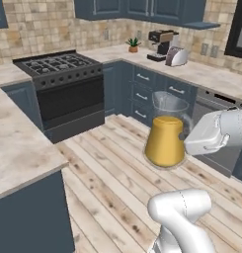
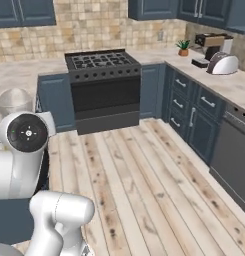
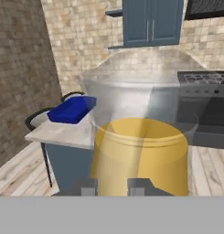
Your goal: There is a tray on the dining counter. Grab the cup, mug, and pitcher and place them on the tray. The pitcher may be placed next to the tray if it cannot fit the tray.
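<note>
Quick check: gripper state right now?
Gripper: closed on the pitcher, carrying it in the air.

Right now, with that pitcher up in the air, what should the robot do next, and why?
Probably carry the pitcher on toward the dining counter. The gripper holds it above the floor, and in the hand view the blue tray lies ahead on that counter, off to one side.

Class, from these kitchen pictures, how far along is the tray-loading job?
In hand: the claw holds the clear glass, orange-bottomed pitcher above the wooden floor. Left: setting it on or beside the deep-blue tray on the beige marbled counter. No cup or mug is visible on the tray.
</note>
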Tool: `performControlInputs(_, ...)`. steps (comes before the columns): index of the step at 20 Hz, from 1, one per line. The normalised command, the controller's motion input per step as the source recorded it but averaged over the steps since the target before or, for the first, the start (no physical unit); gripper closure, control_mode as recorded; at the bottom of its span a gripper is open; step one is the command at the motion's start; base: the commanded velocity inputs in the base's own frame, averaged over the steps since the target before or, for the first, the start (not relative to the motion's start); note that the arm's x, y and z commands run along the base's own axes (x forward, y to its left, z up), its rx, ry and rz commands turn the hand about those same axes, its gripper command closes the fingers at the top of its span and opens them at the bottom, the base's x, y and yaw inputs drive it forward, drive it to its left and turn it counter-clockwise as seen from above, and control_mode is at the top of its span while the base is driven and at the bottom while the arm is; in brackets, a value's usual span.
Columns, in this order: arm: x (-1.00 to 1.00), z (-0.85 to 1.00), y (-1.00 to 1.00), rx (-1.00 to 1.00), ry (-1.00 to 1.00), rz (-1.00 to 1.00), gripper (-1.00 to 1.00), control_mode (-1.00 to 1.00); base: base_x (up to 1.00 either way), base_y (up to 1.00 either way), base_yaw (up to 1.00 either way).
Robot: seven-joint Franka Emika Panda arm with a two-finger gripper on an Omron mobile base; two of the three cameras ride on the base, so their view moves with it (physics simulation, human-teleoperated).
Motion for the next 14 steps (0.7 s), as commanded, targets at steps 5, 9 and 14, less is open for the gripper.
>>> performControlInputs(5,0.0,0.0,0.0,0.0,0.0,0.0,1.0,1.0,-0.67,0.97,0.0)
performControlInputs(9,0.0,0.0,0.0,0.0,0.0,0.0,1.0,1.0,-0.69,0.91,0.0)
performControlInputs(14,0.0,0.0,0.0,0.0,0.0,0.0,1.0,1.0,-0.57,0.87,0.0)
